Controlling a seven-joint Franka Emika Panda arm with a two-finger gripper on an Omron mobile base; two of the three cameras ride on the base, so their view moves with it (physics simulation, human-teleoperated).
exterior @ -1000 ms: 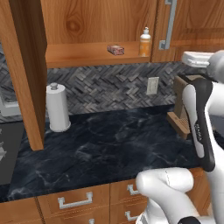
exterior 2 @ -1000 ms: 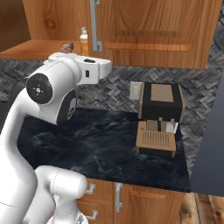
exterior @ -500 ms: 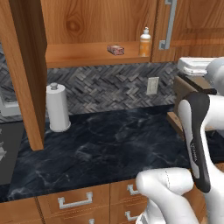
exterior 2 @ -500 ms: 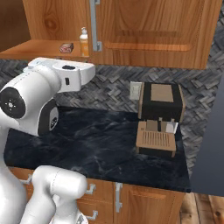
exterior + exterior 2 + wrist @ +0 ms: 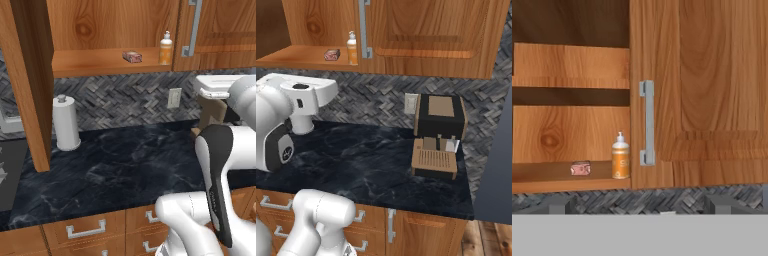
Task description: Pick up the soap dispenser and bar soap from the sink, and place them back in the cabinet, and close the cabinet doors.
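**Inspector:** Starting at the gripper [image 5: 640, 204]: only its two dark fingertips [image 5: 558, 205] rise at the lower edge of the hand view, set far apart, spread wide with nothing between them. The rest of the hand is cut off.

**Clerk:** And the goods relative to it?

**Inspector:** Well apart, ahead of the spread tips and higher. The soap dispenser [image 5: 620, 156] stands upright on the cabinet [image 5: 572, 62] lower shelf, just beside the edge of the closed right cabinet door [image 5: 702, 90] with its silver bar handle [image 5: 647, 122]. The bar soap [image 5: 580, 168] lies on the same shelf, near the bottle on its far side from the door, not touching.

**Clerk:** Anything obscured?

**Inspector:** The open left door [image 5: 31, 80] is cut off at the frame top. The bar's faces are too small to make out. The white arm hides part of the coffee machine [image 5: 440, 117] in the left base view. A paper-towel roll [image 5: 65, 122] stands on the dark counter [image 5: 120, 165].
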